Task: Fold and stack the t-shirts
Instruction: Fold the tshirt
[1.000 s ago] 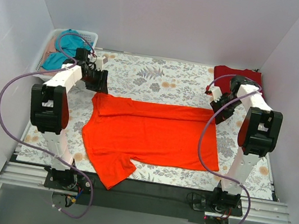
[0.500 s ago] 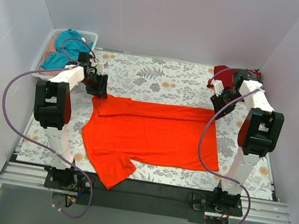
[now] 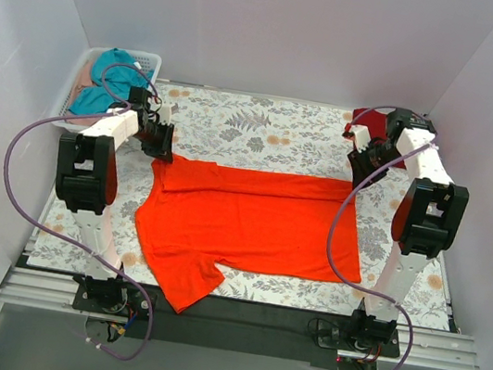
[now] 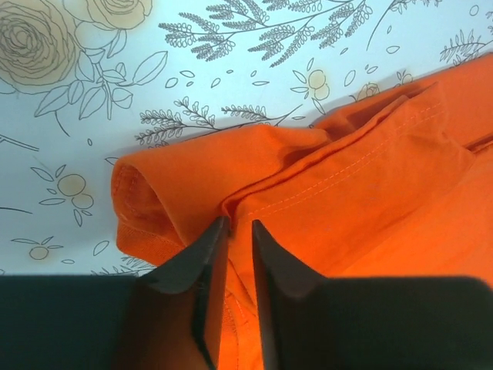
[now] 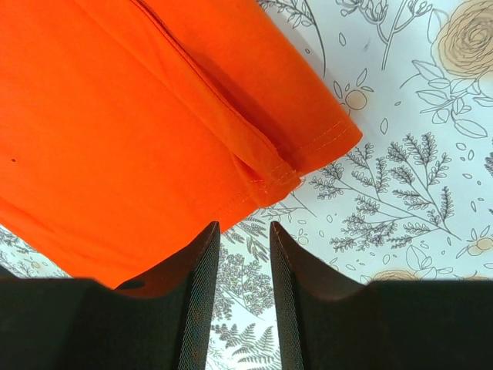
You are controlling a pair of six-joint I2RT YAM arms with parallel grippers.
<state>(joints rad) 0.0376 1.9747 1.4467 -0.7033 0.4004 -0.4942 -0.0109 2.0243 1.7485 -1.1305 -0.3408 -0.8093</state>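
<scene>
**Desk:** Where does the orange shirt lie against the two grippers?

**Photographer:** Spread flat across the flower-printed table, reaching from one gripper to the other. The left gripper sits at its bunched corner, where a stitched hem rises in a soft fold just ahead of the fingertips. The right gripper hangs at the opposite corner, where the doubled, stitched edge ends just ahead of its tips.

**Desk:** And the jaws?

**Photographer:** The left pair are drawn close, leaving a thin slit with orange cloth showing in it. Whether they pinch that cloth cannot be told. The right pair stand apart over printed table and hold nothing.

**Desk:** The other shirt?

**Photographer:** The crimson shirt lies just behind the right gripper, at the table's far corner.

**Desk:** Any containers?

**Photographer:** One white basket, beyond the left gripper and off the table's far corner. It holds a teal garment in soft heaps, with a pink garment beside it.
</scene>
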